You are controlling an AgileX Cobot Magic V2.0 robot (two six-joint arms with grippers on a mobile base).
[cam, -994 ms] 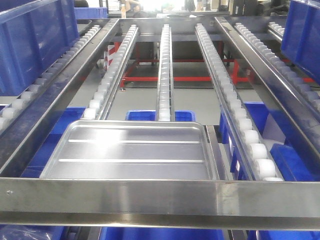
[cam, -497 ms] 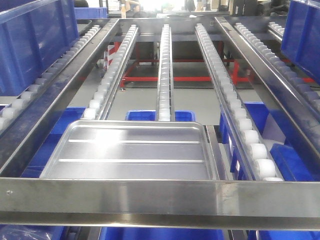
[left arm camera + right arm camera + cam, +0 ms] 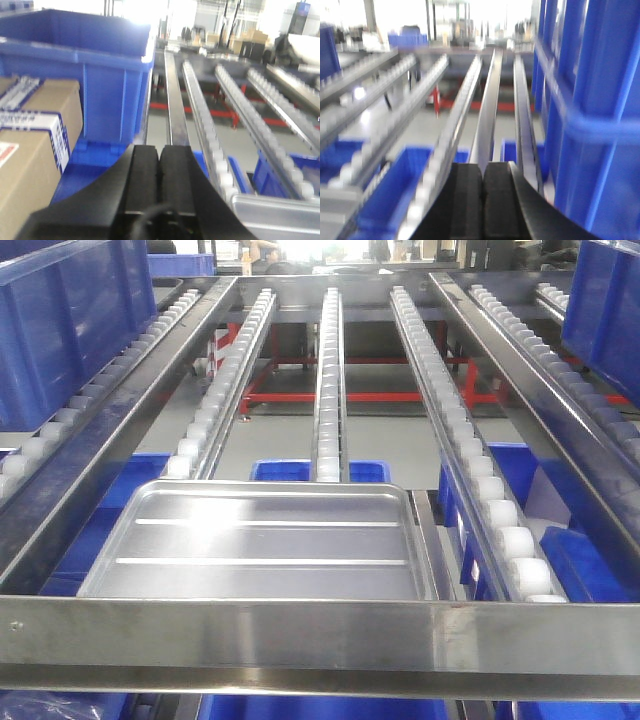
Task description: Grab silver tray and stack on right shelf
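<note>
Behind the front bar (image 3: 320,645) of the right shelf (image 3: 328,390), the silver tray (image 3: 260,545) lies flat; left pincer (image 3: 159,148) and right pincer (image 3: 482,168) sit closed, empty.

Tray (image 3: 262,540): on the shelf (image 3: 437,390), left of middle, just behind the bar (image 3: 320,640).
Rails (image 3: 328,380): side by side, running back from the bar.
Left bin (image 3: 60,330): left of the tray, further back.
Right bin (image 3: 608,300): far right, behind.
Low bins (image 3: 318,471): under the rails.
</note>
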